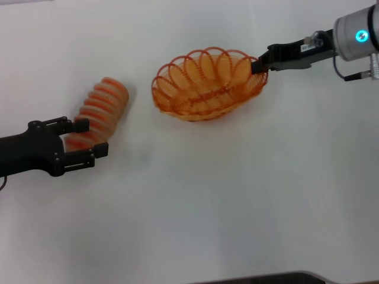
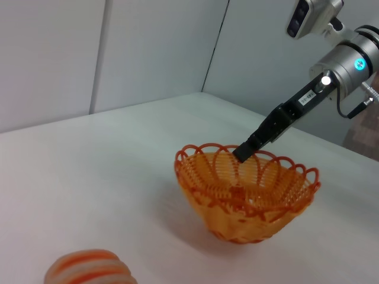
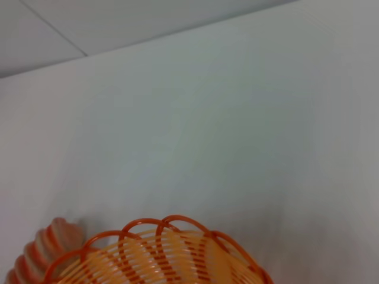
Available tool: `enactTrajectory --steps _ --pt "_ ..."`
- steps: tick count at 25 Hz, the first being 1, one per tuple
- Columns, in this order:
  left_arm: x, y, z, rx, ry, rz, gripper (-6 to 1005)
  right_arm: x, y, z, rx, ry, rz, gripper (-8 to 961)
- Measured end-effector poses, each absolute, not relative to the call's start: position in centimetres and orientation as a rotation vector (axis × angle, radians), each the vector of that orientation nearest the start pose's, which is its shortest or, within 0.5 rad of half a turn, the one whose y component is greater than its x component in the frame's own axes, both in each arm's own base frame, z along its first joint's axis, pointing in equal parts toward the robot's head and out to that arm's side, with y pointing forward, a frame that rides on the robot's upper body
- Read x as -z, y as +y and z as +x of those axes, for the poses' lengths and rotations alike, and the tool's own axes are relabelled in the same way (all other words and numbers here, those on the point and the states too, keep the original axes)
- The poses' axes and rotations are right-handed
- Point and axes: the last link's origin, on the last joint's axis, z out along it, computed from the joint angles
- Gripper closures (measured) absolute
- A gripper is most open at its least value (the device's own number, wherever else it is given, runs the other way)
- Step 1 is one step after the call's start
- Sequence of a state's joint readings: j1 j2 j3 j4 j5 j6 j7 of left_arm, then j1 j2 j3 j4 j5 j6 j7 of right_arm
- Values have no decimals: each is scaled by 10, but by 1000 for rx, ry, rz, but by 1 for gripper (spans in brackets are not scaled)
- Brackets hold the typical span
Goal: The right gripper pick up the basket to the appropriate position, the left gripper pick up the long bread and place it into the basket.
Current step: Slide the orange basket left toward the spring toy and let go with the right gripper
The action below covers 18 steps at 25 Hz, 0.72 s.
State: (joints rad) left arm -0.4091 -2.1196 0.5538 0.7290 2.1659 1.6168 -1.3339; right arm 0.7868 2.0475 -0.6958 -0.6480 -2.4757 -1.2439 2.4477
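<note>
The basket (image 1: 208, 86) is gripped at its rim by the clenched right gripper (image 1: 259, 63). The bread (image 1: 98, 111) lies between the spread fingers of the left gripper (image 1: 83, 139), ungrasped. Lifting and placing are judged still outstanding.

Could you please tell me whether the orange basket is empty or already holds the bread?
Empty. The basket shows only bare wire inside in head and left wrist views; the long bread lies apart, at the left pincer.
</note>
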Motion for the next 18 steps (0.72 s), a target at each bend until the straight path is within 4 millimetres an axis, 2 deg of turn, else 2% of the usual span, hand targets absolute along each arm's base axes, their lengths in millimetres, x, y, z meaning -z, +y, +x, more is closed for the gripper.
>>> enactTrajectory --steps 9,18 --pt "-1 289 -305 595 -725 -2674 248 18 411 247 -286 1647 -2200 872" --pt "-1 291 -306 590 -724 -2660 247 26 406 254 -307 1681 -2174 872"
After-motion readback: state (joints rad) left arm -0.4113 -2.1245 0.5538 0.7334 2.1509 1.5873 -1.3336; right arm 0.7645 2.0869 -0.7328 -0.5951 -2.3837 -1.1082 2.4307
